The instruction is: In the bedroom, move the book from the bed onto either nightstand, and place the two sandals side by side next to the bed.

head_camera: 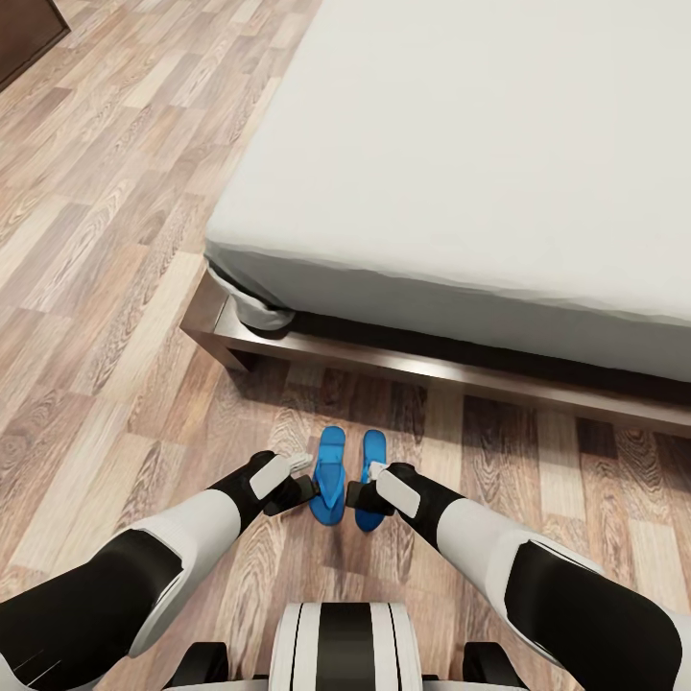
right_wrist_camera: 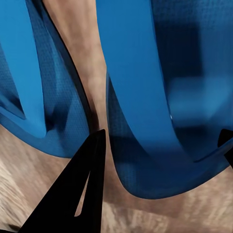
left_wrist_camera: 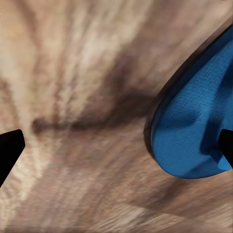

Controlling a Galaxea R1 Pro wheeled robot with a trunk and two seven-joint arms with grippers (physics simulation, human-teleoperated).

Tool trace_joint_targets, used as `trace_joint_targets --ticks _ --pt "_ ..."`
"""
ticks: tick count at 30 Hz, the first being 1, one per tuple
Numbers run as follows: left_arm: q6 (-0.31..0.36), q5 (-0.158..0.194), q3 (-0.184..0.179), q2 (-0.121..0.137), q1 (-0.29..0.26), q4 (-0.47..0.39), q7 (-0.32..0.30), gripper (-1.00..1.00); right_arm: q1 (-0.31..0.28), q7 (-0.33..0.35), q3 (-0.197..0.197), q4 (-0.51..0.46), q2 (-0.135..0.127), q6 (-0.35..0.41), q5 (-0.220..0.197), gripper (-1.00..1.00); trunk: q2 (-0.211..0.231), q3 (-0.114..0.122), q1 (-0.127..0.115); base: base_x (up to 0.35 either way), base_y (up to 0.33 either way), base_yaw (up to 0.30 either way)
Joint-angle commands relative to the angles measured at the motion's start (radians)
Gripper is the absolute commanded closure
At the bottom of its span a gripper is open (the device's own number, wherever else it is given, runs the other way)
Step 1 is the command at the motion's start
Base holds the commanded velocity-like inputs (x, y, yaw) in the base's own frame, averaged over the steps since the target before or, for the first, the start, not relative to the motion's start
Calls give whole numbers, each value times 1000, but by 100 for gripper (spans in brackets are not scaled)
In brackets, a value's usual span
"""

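Right gripper [right_wrist_camera: 160, 145]: jaws straddle the right sandal [head_camera: 370, 480], one finger in the gap between the two soles. Left gripper [left_wrist_camera: 116, 145]: jaws wide apart, empty, beside the left sandal [head_camera: 329, 475]. Both sandals lie side by side on the wood-plank floor [head_camera: 106, 288], near the bed [head_camera: 480, 173].

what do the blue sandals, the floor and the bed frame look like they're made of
The two bright blue flat sandals look like matte foam or rubber; the right wrist view shows a fine pebbled sole. The light brown plank floor looks like wood or laminate, with printed-looking grain. The dark brown bed frame looks like smooth, faintly sheened wood.
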Motion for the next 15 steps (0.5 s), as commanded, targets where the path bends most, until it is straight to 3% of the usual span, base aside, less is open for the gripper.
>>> trace_joint_targets --ticks 1,10,11,15 --pt "3 10 -7 1 0 -2 8 -100 0 -7 3 -1 0 2 -11 100 0 -1 3 0 0 0" --pt "3 10 -7 4 0 -2 8 -100 0 -7 3 0 0 -8 -11 100 0 -1 3 0 0 0" --pt "3 10 -7 4 0 -2 8 -100 0 -7 3 0 0 -9 -11 -100 0 -1 3 0 0 0" --pt "3 10 -7 5 0 -2 8 -100 0 -7 3 -1 0 -12 -11 -100 0 -1 3 0 0 0"
